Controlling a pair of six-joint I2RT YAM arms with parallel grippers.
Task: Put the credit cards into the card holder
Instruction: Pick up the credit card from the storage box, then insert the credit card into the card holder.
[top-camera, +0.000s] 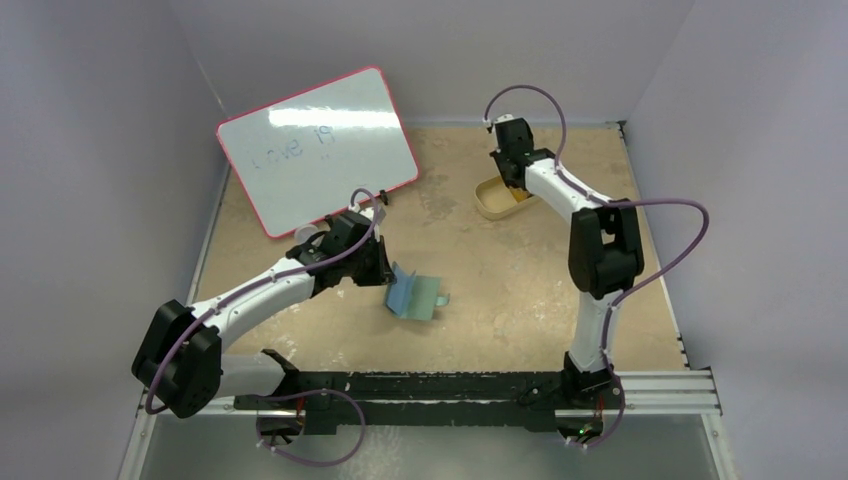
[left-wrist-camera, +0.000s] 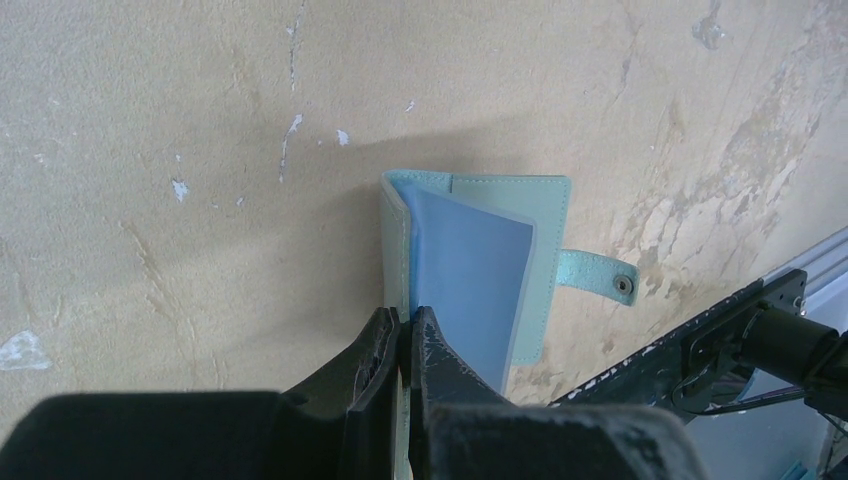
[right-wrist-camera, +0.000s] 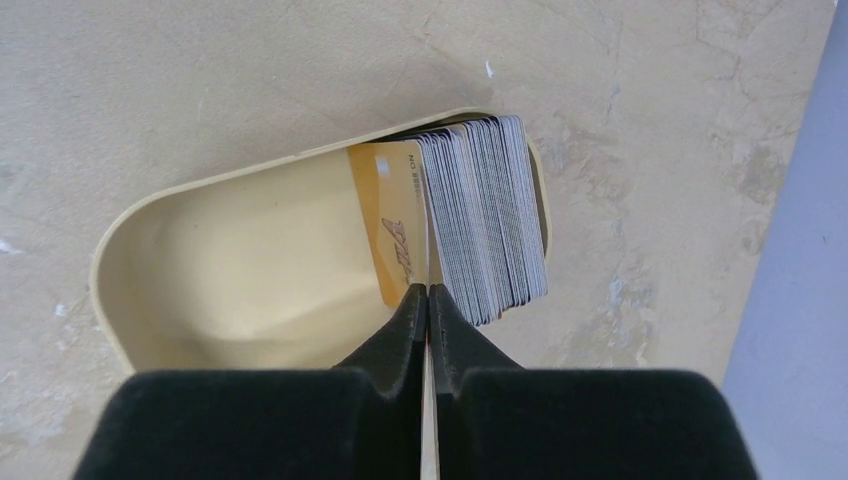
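Observation:
The card holder (top-camera: 415, 293) lies open mid-table, pale green with a light blue pocketed inside (left-wrist-camera: 470, 265) and a snap strap (left-wrist-camera: 600, 278). My left gripper (left-wrist-camera: 407, 318) is shut on the edge of its left cover, which stands lifted; from above, the left gripper (top-camera: 383, 272) is at its left side. The credit cards (right-wrist-camera: 490, 220) stand on edge as a grey stack in the tan tray (right-wrist-camera: 110, 270), with a gold card (right-wrist-camera: 390, 220) at the stack's left. My right gripper (right-wrist-camera: 428, 292) is shut on one thin card, seen edge-on between the gold card and the stack.
A pink-framed whiteboard (top-camera: 318, 148) lies at the back left. The tan tray (top-camera: 490, 200) sits at the back right under the right gripper (top-camera: 512, 185). A black rail (top-camera: 450, 385) runs along the near edge. Pale walls close in three sides.

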